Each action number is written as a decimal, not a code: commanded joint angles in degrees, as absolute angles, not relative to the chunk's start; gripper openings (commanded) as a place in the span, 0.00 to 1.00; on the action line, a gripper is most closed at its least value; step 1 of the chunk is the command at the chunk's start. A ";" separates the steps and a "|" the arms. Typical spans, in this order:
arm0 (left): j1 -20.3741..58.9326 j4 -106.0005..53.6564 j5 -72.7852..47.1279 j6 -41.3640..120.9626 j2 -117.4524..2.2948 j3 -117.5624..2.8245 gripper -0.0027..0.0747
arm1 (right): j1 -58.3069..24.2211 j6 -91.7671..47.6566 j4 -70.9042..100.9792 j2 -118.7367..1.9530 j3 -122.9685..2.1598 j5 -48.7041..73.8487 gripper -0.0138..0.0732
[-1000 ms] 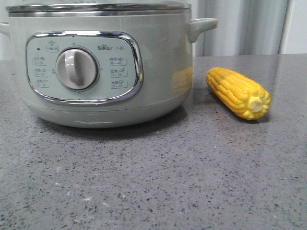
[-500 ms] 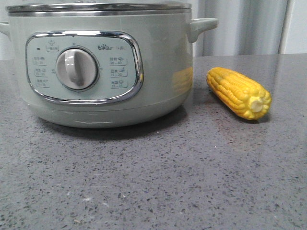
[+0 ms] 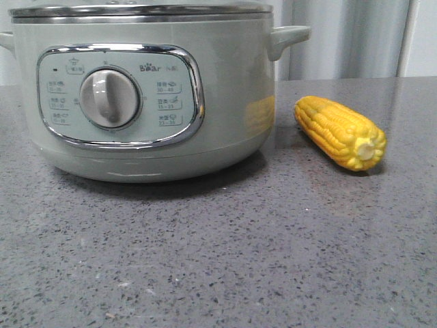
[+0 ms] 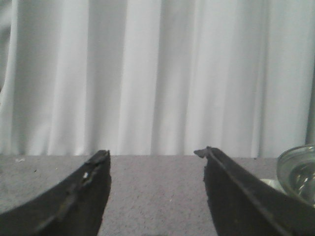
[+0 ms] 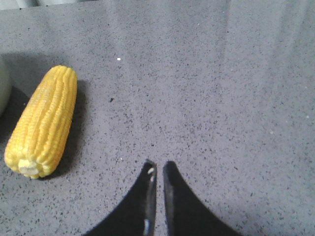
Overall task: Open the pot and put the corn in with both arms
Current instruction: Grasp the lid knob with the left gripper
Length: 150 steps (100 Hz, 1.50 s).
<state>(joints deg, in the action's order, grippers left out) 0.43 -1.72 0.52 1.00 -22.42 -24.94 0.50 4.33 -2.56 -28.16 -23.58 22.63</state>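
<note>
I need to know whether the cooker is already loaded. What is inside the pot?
That cannot be seen: the pot is covered by its lid, and its opaque wall hides the interior. The corn lies outside on the counter.

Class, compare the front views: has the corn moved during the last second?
No. The corn lies in the same spot right of the pot, stub end toward the camera, with the same gap between them.

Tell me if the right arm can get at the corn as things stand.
Probably yes. The corn lies in the open on the table, beside the pot but apart from it, and nothing sits between it and the right gripper. The fingers are nearly shut, though, so they would have to open first.
</note>
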 commanded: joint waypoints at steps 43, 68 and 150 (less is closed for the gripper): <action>26.97 -2.41 24.12 0.77 -44.67 -32.39 0.52 | 0.62 4.22 -2.61 -28.86 -23.55 17.58 0.11; 35.24 -2.29 23.86 0.77 -57.48 -40.99 0.71 | 0.62 4.22 -2.61 -28.86 -23.55 17.45 0.11; 35.55 -0.96 19.61 0.77 -79.17 -56.12 0.71 | 0.62 4.22 -2.61 -28.86 -23.55 17.45 0.11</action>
